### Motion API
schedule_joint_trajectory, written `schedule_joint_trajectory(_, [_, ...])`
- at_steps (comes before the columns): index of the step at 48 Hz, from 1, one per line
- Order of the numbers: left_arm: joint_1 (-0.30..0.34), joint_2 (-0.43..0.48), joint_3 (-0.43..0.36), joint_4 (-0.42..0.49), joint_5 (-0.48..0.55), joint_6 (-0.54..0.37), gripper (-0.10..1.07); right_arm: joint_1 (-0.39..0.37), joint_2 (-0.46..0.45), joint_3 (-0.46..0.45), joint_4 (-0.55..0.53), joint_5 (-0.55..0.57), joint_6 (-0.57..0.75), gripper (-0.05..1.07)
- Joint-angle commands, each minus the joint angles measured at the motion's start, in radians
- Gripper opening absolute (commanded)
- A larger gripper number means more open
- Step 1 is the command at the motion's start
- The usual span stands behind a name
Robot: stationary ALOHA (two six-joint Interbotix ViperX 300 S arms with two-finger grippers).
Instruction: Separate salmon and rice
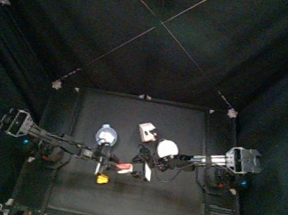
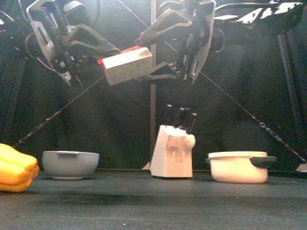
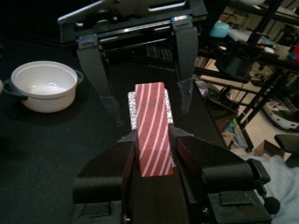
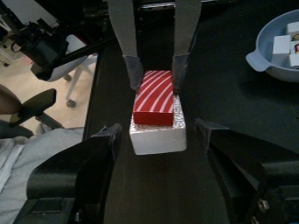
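The salmon (image 4: 156,96), a red strip with pale stripes, lies on the white rice (image 4: 158,138) block. The pair hangs high above the table in the front view, as rice (image 2: 126,67) with a red edge on top. My left gripper (image 4: 155,61) is shut on one end of the piece, its fingers pressing both sides. My right gripper (image 4: 158,129) is open, its jaws standing wide on either side of the other end without touching. In the left wrist view the salmon (image 3: 152,127) runs lengthwise between my left gripper's (image 3: 153,136) jaws.
On the table stand a yellow pepper (image 2: 13,169), a grey bowl (image 2: 70,163), a white knife block (image 2: 174,148) and a white pot (image 2: 240,166). From above, a small yellow wedge (image 1: 101,177) lies near the front.
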Motion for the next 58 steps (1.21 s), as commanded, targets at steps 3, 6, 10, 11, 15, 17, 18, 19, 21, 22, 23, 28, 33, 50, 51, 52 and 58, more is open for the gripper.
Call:
schedule_joint_trajectory(3, [0.003,0.003,-0.021,-0.002,-0.017,0.0,0.49,-0.003,-0.015,-0.029,0.005,0.006,0.0,0.98])
schedule_joint_trajectory(6, [0.003,0.009,-0.023,-0.002,-0.017,0.0,0.49,-0.003,-0.015,-0.031,0.012,0.015,0.005,0.97])
schedule_joint_trajectory(10, [0.005,0.015,-0.025,-0.002,-0.02,0.0,0.49,-0.005,-0.015,-0.031,0.029,0.025,0.002,0.96])
schedule_joint_trajectory(11, [0.006,0.018,-0.026,-0.002,-0.021,0.0,0.49,-0.006,-0.015,-0.031,0.034,0.026,-0.002,0.96])
schedule_joint_trajectory(15, [0.009,0.021,-0.025,-0.002,-0.029,0.0,0.49,-0.006,-0.015,-0.031,0.037,0.026,-0.002,0.93])
schedule_joint_trajectory(17, [0.009,0.021,-0.026,-0.002,-0.035,0.0,0.49,-0.006,-0.015,-0.031,0.037,0.026,-0.003,0.92])
schedule_joint_trajectory(18, [0.011,0.021,-0.025,-0.002,-0.037,0.0,0.49,-0.006,-0.015,-0.032,0.035,0.026,-0.003,0.91])
schedule_joint_trajectory(19, [0.011,0.021,-0.025,-0.002,-0.038,0.0,0.49,-0.006,-0.015,-0.032,0.035,0.026,-0.003,0.9])
schedule_joint_trajectory(21, [0.011,0.021,-0.025,-0.002,-0.04,0.0,0.49,-0.005,-0.015,-0.032,0.035,0.026,-0.003,0.87])
schedule_joint_trajectory(22, [0.012,0.021,-0.025,-0.002,-0.04,0.0,0.49,-0.005,-0.015,-0.031,0.035,0.026,-0.003,0.86])
schedule_joint_trajectory(23, [0.012,0.021,-0.025,-0.002,-0.04,0.0,0.49,-0.005,-0.015,-0.031,0.035,0.028,-0.002,0.85])
schedule_joint_trajectory(28, [0.014,0.021,-0.025,-0.002,-0.04,0.0,0.49,-0.005,-0.017,-0.031,0.034,0.026,-0.002,0.79])
schedule_joint_trajectory(33, [0.015,0.023,-0.021,-0.002,-0.04,0.0,0.49,-0.008,-0.021,-0.031,0.038,0.028,-0.002,0.72])
schedule_joint_trajectory(50, [0.018,0.044,-0.034,-0.002,-0.048,0.0,0.49,-0.012,-0.044,-0.032,0.04,0.028,0.003,0.55])
schedule_joint_trajectory(51, [0.018,0.044,-0.034,-0.002,-0.048,0.0,0.49,-0.011,-0.043,-0.031,0.04,0.028,0.003,0.54])
schedule_joint_trajectory(52, [0.018,0.046,-0.034,-0.002,-0.049,0.0,0.49,-0.011,-0.043,-0.031,0.04,0.028,0.003,0.54])
schedule_joint_trajectory(58, [0.018,0.048,-0.034,-0.002,-0.054,0.0,0.49,-0.012,-0.043,-0.031,0.04,0.028,0.003,0.54])
